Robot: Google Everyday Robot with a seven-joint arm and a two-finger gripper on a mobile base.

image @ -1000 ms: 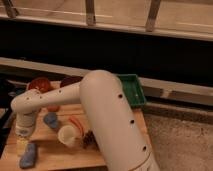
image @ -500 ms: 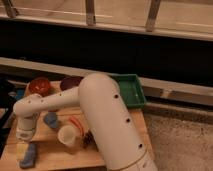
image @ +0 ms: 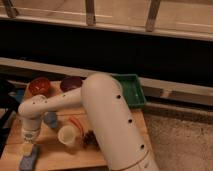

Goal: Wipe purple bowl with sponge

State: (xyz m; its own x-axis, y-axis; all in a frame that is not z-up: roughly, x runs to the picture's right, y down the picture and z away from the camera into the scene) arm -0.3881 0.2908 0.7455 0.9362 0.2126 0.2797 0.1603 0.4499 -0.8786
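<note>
Sponge (image: 29, 161) lies lower left on the surface (image: 57, 156), w/ pincer (image: 27, 146) just above it; can't tell its grip state. Purple bowl (image: 71, 83) sits upper left-centre, well apart. Probably pickup stage only; carry & wipe left.

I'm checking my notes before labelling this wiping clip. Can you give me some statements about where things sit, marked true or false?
1. The purple bowl stands beside the red-orange bowl at the far side of the table. True.
2. The gripper is inside the purple bowl. False: it is low over the table's near left corner, right by the sponge, far from both bowls.
3. The green tray sits at the table's far right. True.
4. The sponge lies in the green tray. False: it lies on the wooden table at the near left corner.
</note>
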